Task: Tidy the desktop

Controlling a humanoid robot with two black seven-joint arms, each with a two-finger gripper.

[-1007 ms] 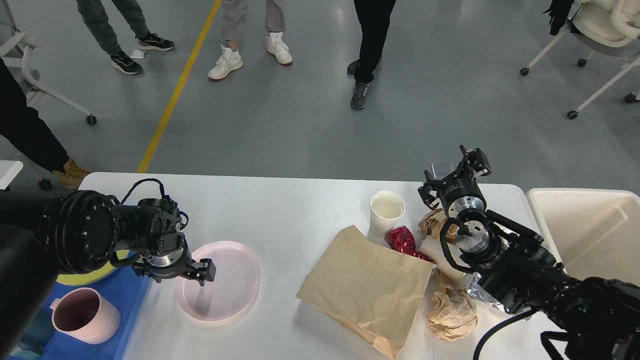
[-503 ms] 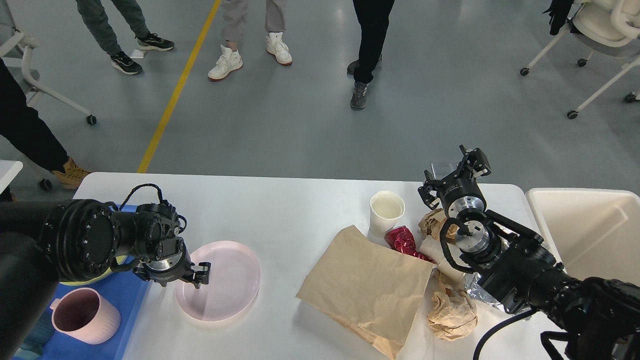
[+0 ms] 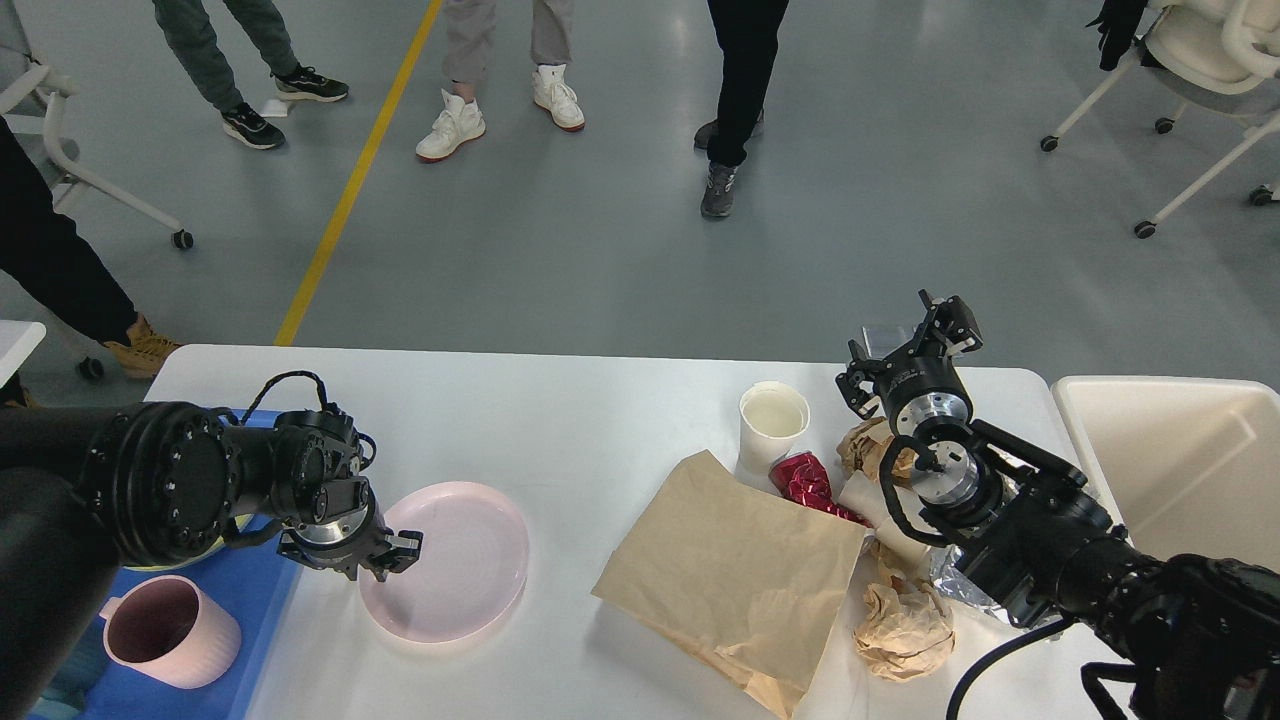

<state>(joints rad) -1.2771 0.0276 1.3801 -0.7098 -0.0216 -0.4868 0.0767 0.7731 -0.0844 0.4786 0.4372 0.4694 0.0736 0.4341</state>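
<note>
Desktop (image 3: 560, 420) spanned the frame under both arms, clutter on its right half.
Paper bag (image 3: 735, 570) lay flat right of centre, crumpled paper (image 3: 903, 630) and paper cup (image 3: 772, 420) near it. Pink plate (image 3: 455, 560) sat left of centre; left gripper (image 3: 392, 555) was low at its left rim, fingers close together, a grip on the rim not discernible. Right gripper (image 3: 915, 355) hung above the desktop's far edge, jaws spread, nothing between them.
</note>
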